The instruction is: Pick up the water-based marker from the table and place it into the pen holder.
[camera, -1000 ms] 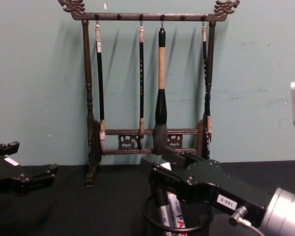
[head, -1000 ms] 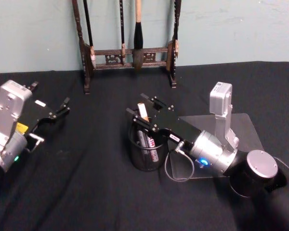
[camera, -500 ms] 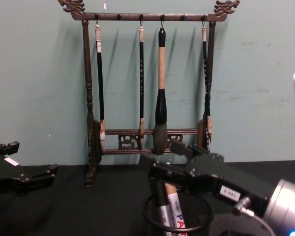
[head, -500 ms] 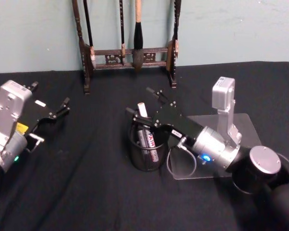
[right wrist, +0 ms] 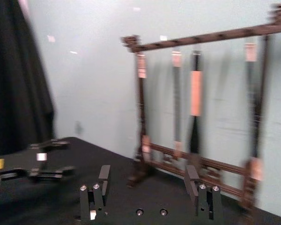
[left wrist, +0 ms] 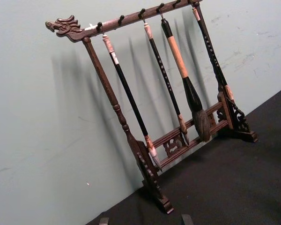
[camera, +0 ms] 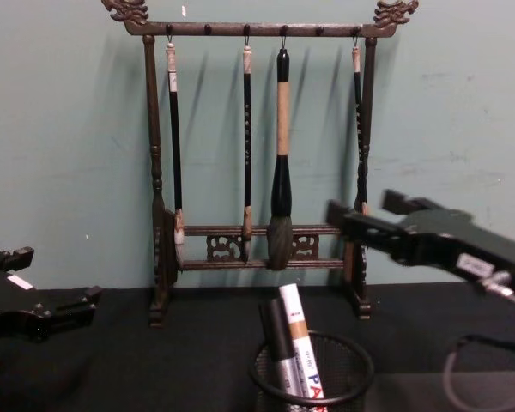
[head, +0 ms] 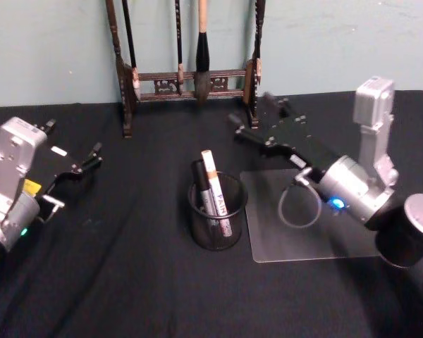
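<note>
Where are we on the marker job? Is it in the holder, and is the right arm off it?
Done: the marker stands tilted in the pen holder, beside a darker pen. The right gripper is open, empty, up and to the holder's right, near the brush rack. The left gripper sits idle at the table's left. In hand: nothing. Left: only parking the right arm, likely.

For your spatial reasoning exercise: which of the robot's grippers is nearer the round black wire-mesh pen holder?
Right. The right gripper hangs open behind and right of the pen holder; the left gripper, also open, sits farther off to its left.
</note>
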Robot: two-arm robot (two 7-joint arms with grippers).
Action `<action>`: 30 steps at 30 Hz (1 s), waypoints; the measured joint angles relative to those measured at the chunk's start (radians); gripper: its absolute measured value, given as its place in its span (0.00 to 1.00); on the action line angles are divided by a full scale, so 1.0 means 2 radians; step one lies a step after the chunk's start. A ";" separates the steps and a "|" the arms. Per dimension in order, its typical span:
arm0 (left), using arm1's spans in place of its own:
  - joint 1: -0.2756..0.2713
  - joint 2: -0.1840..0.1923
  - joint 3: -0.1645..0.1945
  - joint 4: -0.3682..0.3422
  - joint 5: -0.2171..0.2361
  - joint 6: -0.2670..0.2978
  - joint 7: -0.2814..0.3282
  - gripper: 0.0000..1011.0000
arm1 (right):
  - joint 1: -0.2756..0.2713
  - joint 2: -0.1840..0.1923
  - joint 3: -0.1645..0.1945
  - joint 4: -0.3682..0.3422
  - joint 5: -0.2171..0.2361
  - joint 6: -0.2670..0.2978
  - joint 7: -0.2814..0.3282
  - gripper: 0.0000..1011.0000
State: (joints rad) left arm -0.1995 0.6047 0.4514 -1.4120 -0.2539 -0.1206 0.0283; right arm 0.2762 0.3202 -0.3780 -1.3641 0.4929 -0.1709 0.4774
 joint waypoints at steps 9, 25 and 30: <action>0.000 0.000 0.000 0.000 0.000 0.000 0.000 0.99 | -0.020 0.014 0.038 -0.010 -0.036 0.023 -0.071 0.99; 0.000 0.000 0.000 0.000 0.000 0.000 0.000 0.99 | -0.015 0.004 0.047 0.075 -0.133 -0.031 -0.132 0.99; 0.000 0.000 0.000 0.000 0.000 0.000 0.000 0.99 | -0.014 -0.001 0.048 0.089 -0.140 -0.031 -0.131 0.99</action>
State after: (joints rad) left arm -0.1995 0.6047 0.4514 -1.4120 -0.2539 -0.1205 0.0283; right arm 0.2489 0.3179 -0.2825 -1.1865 0.2126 -0.2325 0.2150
